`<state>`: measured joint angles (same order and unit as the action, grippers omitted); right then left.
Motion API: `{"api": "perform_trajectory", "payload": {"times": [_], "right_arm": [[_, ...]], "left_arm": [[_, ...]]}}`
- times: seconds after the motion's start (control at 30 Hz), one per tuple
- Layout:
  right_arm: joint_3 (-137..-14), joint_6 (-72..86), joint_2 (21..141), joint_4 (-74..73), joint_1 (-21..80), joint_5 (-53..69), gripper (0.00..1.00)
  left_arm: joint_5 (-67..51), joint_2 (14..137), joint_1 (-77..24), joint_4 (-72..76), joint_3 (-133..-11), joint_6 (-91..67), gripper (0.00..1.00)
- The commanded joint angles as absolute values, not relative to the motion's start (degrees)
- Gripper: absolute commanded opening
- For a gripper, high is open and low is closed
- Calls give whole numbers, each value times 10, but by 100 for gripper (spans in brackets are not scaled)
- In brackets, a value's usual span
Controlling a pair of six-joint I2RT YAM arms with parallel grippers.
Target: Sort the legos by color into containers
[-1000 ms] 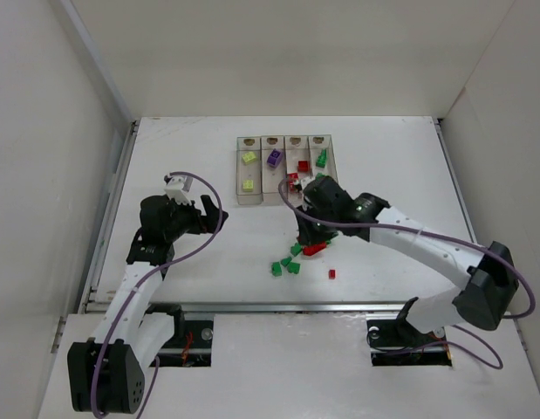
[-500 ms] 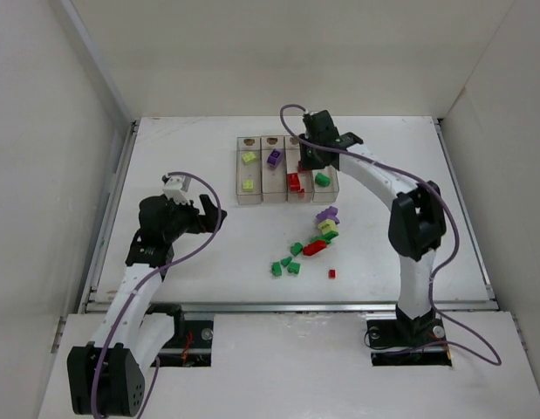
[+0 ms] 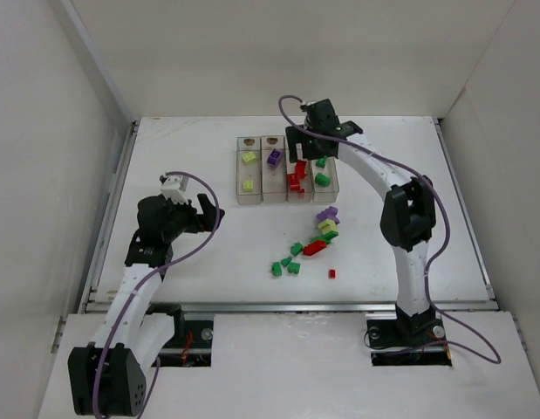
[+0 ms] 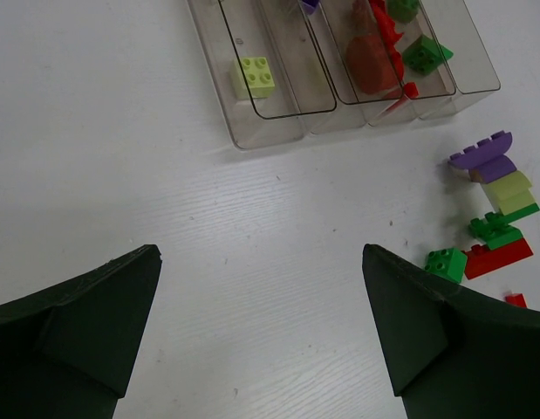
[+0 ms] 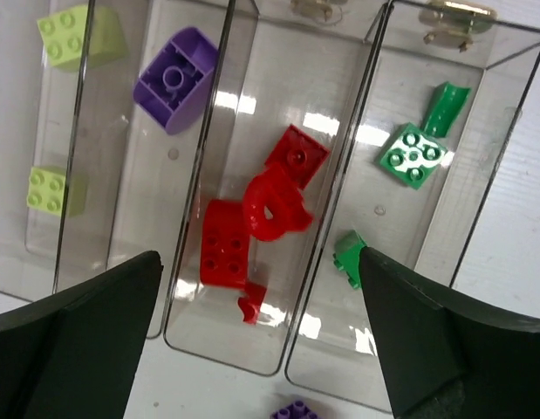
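Note:
The containers (image 3: pixel 262 197) are four clear bins in a row. From the left they hold pale yellow-green (image 5: pixel 78 35), purple (image 5: pixel 174 77), red (image 5: pixel 224 244) and green (image 5: pixel 413 157) legos. My right gripper (image 5: pixel 259 262) hangs open over the red bin with nothing between its fingers; from above the right gripper (image 3: pixel 306 147) sits at the row's far end. Loose legos lie in front of the bins: purple (image 3: pixel 327 213), yellow-green (image 3: pixel 327 225), red (image 3: pixel 315 248) and green (image 3: pixel 293 267). My left gripper (image 4: pixel 261 253) is open and empty over bare table, left of the pile (image 4: pixel 498 257).
White walls close in the table on the left, back and right. A small red piece (image 3: pixel 331 273) lies nearest the front edge. The right arm (image 3: pixel 400 209) stretches over the table's right side. Both purple cables loop above the arms.
My right gripper has swung from the loose pile up to the bins and opened wide over the red bin. The left arm has not moved.

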<state>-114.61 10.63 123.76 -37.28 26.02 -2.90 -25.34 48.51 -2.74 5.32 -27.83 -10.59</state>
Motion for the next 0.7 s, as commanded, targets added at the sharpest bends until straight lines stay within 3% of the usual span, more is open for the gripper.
{"api": "perform_trajectory", "payload": {"times": [0.0, 0.3, 0.43, 0.67], "right_arm": [[-1132, 91, 1166, -378, 265, -15, 100], [-823, 181, 893, -491, 291, -46, 100], [-688, 289, 804, -531, 366, -51, 100], [-536, 402, 766, -501, 465, -33, 96]], "left_arm": [[-256, 473, -24, 68, -282, -102, 100], [-256, 473, -24, 68, -282, -102, 100], [-250, 473, -24, 73, -277, -107, 100], [-250, 478, -24, 78, -277, -112, 100]]}}
